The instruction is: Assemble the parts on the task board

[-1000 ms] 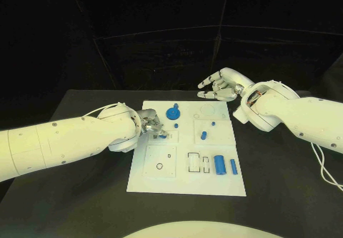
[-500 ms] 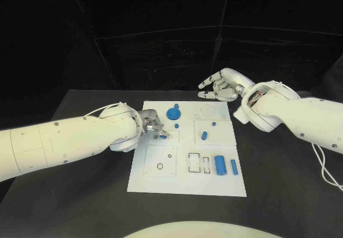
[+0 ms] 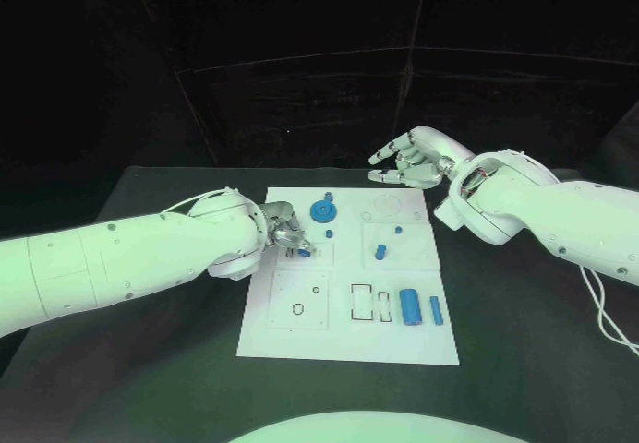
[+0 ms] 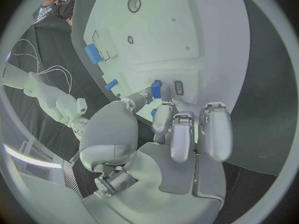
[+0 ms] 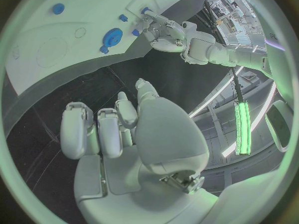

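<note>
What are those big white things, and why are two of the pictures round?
The white things are a robot's two arms, each ending in a silver hand. One picture looks down from the robot's head. The round ones come from little cameras on its wrists, right behind each hand. On the black table lies a white task board with small blue parts, such as a round blue disc and a blue cylinder. The left hand pinches a small blue part over the board. The right hand hovers past the board's far edge, fingers apart, holding nothing.
</note>
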Robot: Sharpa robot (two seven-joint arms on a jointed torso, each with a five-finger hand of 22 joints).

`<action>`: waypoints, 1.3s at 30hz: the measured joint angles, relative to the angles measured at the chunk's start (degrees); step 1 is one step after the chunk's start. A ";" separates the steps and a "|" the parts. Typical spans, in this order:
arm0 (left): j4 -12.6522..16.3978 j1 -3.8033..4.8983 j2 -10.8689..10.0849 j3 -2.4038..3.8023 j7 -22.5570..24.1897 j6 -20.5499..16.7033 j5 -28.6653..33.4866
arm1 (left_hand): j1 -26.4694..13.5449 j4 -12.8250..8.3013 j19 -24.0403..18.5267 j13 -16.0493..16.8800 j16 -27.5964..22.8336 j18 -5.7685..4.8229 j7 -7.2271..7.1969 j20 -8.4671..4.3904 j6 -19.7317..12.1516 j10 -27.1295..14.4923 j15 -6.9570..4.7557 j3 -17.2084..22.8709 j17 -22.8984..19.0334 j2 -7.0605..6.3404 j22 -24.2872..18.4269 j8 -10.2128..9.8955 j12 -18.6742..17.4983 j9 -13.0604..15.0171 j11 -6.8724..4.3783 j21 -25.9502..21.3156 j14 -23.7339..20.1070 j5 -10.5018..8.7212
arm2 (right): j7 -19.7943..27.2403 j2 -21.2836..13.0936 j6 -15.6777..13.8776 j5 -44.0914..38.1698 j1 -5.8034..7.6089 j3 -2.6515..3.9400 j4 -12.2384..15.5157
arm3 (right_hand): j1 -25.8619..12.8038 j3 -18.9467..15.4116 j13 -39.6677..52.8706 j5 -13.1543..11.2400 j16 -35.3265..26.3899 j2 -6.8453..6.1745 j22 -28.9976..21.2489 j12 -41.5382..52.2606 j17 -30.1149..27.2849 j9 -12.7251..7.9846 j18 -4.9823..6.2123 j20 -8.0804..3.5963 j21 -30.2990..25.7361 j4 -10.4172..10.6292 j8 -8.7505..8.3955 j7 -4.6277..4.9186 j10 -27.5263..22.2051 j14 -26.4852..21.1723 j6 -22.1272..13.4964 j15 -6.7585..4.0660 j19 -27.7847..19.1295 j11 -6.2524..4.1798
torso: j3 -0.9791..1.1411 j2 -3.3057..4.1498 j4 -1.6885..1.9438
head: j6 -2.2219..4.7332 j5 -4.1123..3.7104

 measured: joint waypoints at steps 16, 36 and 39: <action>-0.63 -0.14 0.74 -0.13 -0.89 0.63 0.31 | -0.60 1.30 0.13 0.94 0.00 0.00 -0.29 -0.27 0.68 0.21 -0.41 -3.43 0.00 -0.30 0.00 0.14 0.88 -0.11 -0.21 0.55 0.00 0.00 | -0.02 -0.10 0.00 0.00 0.00 0.00 0.05 | 0.00 0.00 0.01 0.00 0.00 0.00 0.00 0.00 -0.01 0.00 0.00 0.00 0.00 0.00 0.00 0.00 0.00 0.00 0.00 0.00 0.00 0.00 | -0.02 -0.02 -0.03 | -0.14 -0.19; -0.68 -0.08 0.91 -0.22 -1.43 0.47 0.54 | -2.33 5.31 0.07 1.69 0.00 0.01 -0.60 -0.64 1.40 0.71 -0.41 -12.47 0.00 0.39 0.00 0.64 1.68 0.19 -0.28 1.21 0.00 0.02 | -0.02 0.03 0.00 0.00 0.00 0.00 -0.09 | 0.00 0.00 -0.09 0.33 -0.23 0.00 0.00 -0.26 -0.01 0.00 0.00 0.00 0.00 0.00 0.00 0.00 0.00 0.00 0.00 0.00 0.00 0.00 | -0.03 -0.02 0.01 | -0.21 -0.18; -0.81 -0.04 0.95 -0.22 -1.50 0.48 0.57 | -3.03 6.14 0.07 1.74 0.00 0.01 -0.60 -0.63 1.40 0.71 -0.41 -14.55 0.00 0.33 0.00 0.64 1.68 0.19 -0.28 1.21 0.00 -0.26 | -0.01 0.06 0.00 0.00 0.00 0.00 -0.12 | 0.00 0.00 -0.12 0.33 -0.23 0.00 0.00 -0.26 0.00 0.00 -0.01 0.00 0.00 0.00 0.00 0.00 0.00 0.00 0.00 0.00 0.00 0.00 | -0.03 -0.02 0.01 | -0.20 -0.18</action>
